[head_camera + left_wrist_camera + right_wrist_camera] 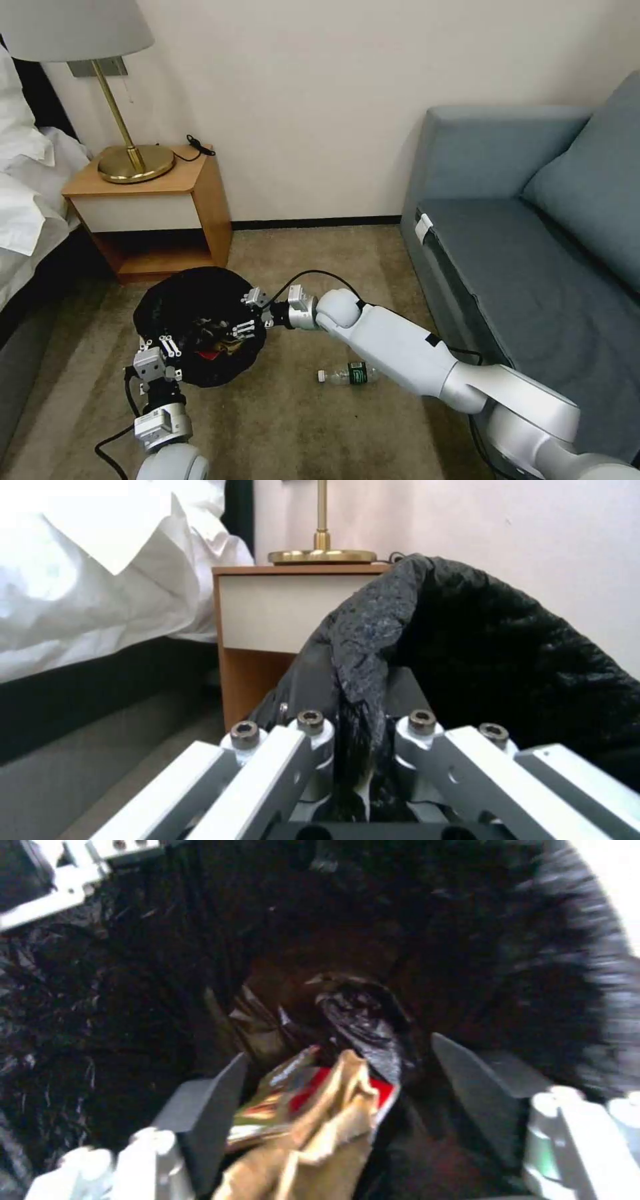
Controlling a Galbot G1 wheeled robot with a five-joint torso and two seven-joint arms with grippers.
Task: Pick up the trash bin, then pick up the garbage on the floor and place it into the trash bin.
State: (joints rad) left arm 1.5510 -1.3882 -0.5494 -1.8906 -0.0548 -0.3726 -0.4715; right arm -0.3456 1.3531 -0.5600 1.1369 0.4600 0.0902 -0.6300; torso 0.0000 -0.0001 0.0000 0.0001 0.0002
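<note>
Left pincer: pinching trash bin rim.
Right pincer: spread over bin.
Bottle: on floor beside sofa.
Right wrist: gold wrapper inside.

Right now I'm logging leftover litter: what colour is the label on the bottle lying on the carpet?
Green, on the clear bottle; the head view shows it best.

The head camera looks down from high up over the carpet, nightstand and sofa. The left wrist camera sits low, facing the nightstand past the trash bin rim. The right wrist camera peers close into that bin.
</note>
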